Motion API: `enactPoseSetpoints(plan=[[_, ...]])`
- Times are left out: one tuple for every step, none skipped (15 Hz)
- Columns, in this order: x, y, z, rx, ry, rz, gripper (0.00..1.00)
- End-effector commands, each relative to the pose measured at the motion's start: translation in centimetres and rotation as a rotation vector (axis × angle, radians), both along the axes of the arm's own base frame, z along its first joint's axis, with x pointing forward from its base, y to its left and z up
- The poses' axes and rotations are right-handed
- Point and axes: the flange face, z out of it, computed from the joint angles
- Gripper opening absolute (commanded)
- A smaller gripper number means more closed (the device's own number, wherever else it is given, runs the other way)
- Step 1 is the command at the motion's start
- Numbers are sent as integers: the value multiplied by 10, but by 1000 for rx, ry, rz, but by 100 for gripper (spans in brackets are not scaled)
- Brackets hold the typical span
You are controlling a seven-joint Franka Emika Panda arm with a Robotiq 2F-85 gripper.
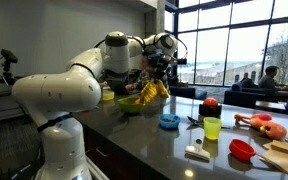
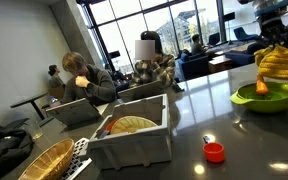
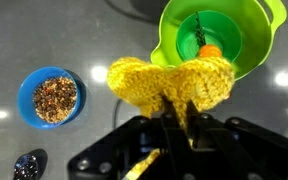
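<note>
Yellow knitted cloth (image 3: 169, 82), bunched, pinched in the gripper (image 3: 174, 118): jaws clamped tight on one fold. It hangs in the air just above the near rim of a lime-green plastic bowl (image 3: 269, 35). A small orange piece (image 3: 211, 50) lies inside the bowl. A round blue dish of brown seeds (image 3: 24, 100) sits off to the side, apart, on the dark grey countertop (image 3: 44, 30).

Risk, my judgement: loose knit held by one fold may slip free, or a drooping edge may snag the light bowl and tip it.

green bowl (image 3: 249, 45) cropped, partly behind yellow cloth (image 3: 169, 82)
</note>
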Motion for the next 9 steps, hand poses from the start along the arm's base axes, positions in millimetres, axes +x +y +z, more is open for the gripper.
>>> enactPoseSetpoints(plan=[[7, -25, 8, -7, -75, -51, 3], [10, -33, 9, -17, -100, -67, 3], [12, -44, 11, -24, -126, -87, 3], [14, -55, 13, -33, -150, -108, 3], [16, -64, 15, -43, -173, -129, 3], [17, -74, 17, -51, -193, -145, 3], [19, -81, 18, -55, -209, -164, 3], [19, -87, 18, -59, -219, -175, 3], [21, -86, 16, -62, -220, -175, 3]])
